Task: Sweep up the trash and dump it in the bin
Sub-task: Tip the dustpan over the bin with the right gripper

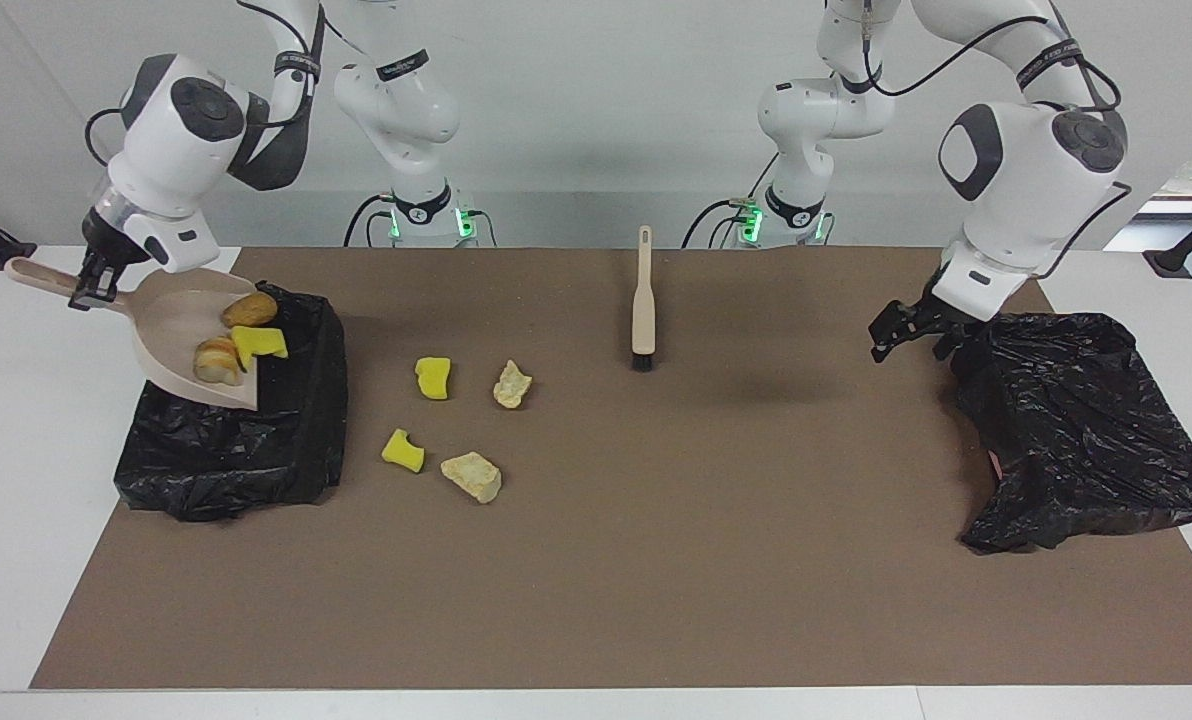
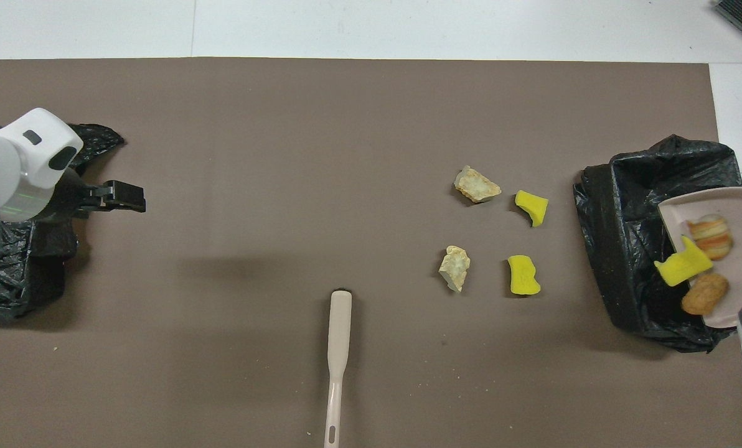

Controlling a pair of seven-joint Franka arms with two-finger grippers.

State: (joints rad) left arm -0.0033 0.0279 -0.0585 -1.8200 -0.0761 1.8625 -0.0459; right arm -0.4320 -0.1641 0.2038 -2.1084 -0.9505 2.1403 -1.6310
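Dustpan (image 1: 191,335) with three trash pieces (image 1: 239,338) is held tilted over bin (image 1: 236,440) by right hand (image 1: 91,285); four lie mid-counter. Left hand (image 1: 906,330), spread wide, is beside second bag (image 1: 1081,430). Brush (image 1: 643,300) lies untouched. No writing legible.

Right gripper (image 1: 91,290): raised at the right arm's end of the table, wrist tilted, fingers clamped. Left gripper (image 1: 906,335): fingers spread, empty, hanging high near the left arm's end.

Most of the brown mat (image 1: 656,560) lies open; 4 trash chunks (image 1: 434,377) and the brush (image 1: 643,305) interrupt it between the bagged bins (image 1: 236,450) at its ends.
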